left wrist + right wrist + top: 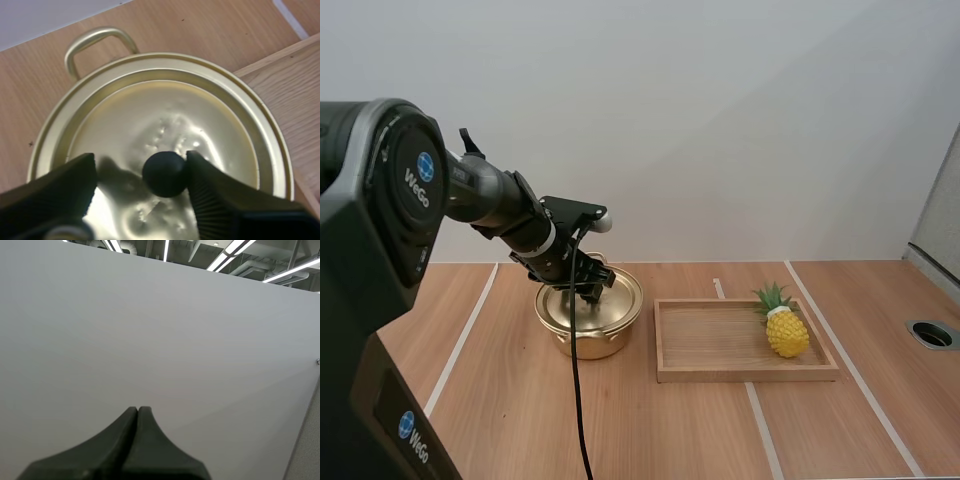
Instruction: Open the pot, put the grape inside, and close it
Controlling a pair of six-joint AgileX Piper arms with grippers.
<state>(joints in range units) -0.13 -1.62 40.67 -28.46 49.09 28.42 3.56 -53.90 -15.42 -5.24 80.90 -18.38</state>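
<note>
— Where is the left gripper (141,161)?

— Over the golden pot (588,338), which stands on the wooden table (650,430) with its lid (175,110) on. In the left wrist view the jaws stand wide apart on either side of the lid's round black knob (164,174). One finger (225,200) lies against the knob; the other is clear of it, with bare lid between them. Nothing is pinched.

— And the fruit?

— It is a yellow pineapple (787,330) with a green crown, not a grape. It lies in the far right corner of the wooden tray (740,373), which sits just to the right of the pot, well apart from the left gripper.

— The pot itself?

— A looped handle (95,41) juts from its far side, and the tray's edge runs close beside its rim.

— The right gripper (137,413)?

— Its fingers are pressed together in one dark wedge, holding nothing, pointed at a plain grey wall (160,330).
</note>
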